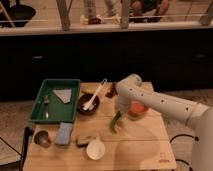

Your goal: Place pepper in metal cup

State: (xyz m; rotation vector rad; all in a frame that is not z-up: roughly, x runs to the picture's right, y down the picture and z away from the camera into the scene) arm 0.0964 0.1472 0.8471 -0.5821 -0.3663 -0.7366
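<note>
Gripper (119, 112) located above table (145, 150) centre; pepper (115, 123) directly beneath, touching; metal cup (41, 138) well left, toward front edge.

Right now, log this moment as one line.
hand: shut on pepper, beside orange bowl | metal cup: apart from hand | step: pepper not yet in cup

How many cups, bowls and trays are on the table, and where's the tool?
Cups: 2 (metal cup, white cup)
Bowls: 2 (dark brown bowl, orange bowl)
Trays: 1 (green tray)
Total: 5
The tool is shut on the pepper, at its upper end, beside the orange bowl.
</note>
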